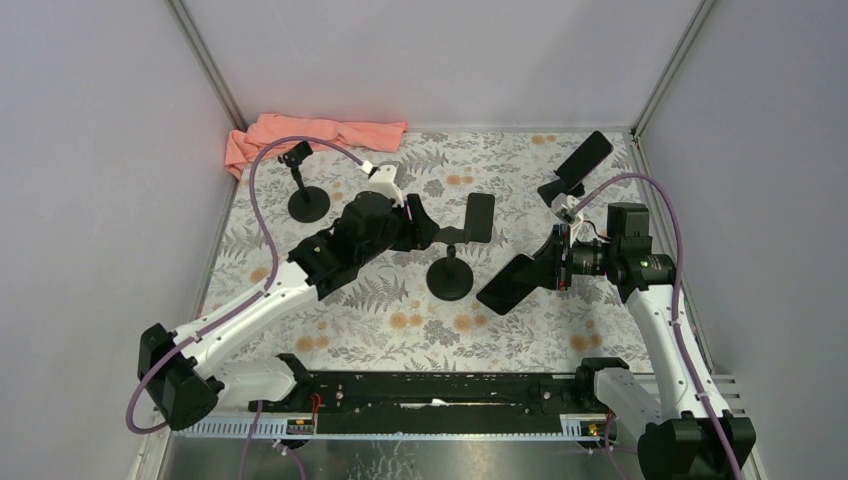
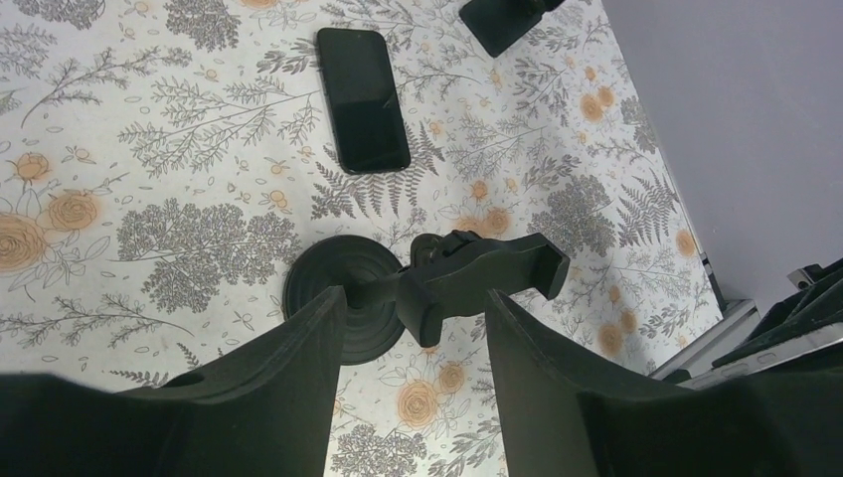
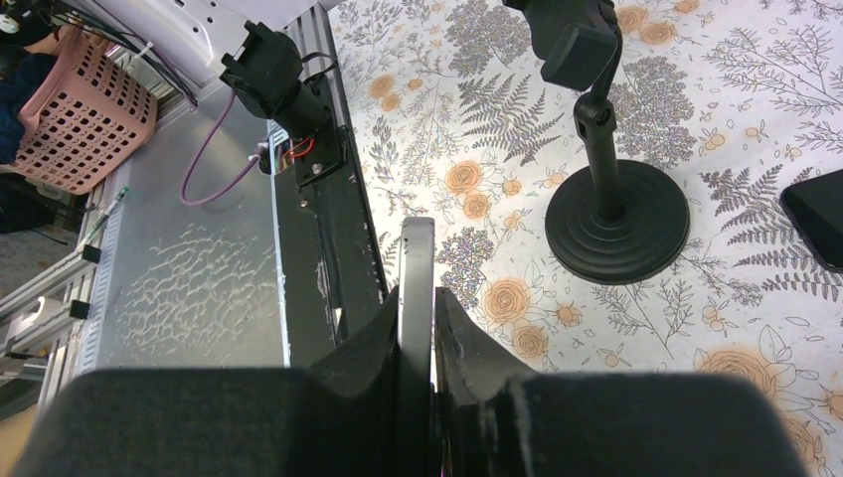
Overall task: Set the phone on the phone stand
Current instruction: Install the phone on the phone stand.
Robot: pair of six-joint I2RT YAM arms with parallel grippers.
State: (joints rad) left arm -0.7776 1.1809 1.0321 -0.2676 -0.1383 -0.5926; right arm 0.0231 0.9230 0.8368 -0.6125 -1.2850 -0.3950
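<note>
My right gripper (image 1: 553,266) is shut on a black phone (image 1: 514,284) and holds it tilted above the table, right of the middle phone stand (image 1: 449,272). In the right wrist view the phone (image 3: 416,260) shows edge-on between the fingers (image 3: 370,343), with the stand (image 3: 614,221) ahead on the right. My left gripper (image 1: 432,234) is open at the stand's clamp head (image 2: 484,275), which sits just beyond the fingertips (image 2: 323,310), above its round base (image 2: 338,296). A second black phone (image 1: 480,216) lies flat on the mat behind the stand; the left wrist view also shows this second phone (image 2: 363,99).
Another empty stand (image 1: 305,198) stands at the back left, near a pink cloth (image 1: 320,134). A stand bearing a phone (image 1: 582,160) is at the back right. A black rail (image 1: 440,392) runs along the near edge. Grey walls enclose the floral mat (image 1: 400,320).
</note>
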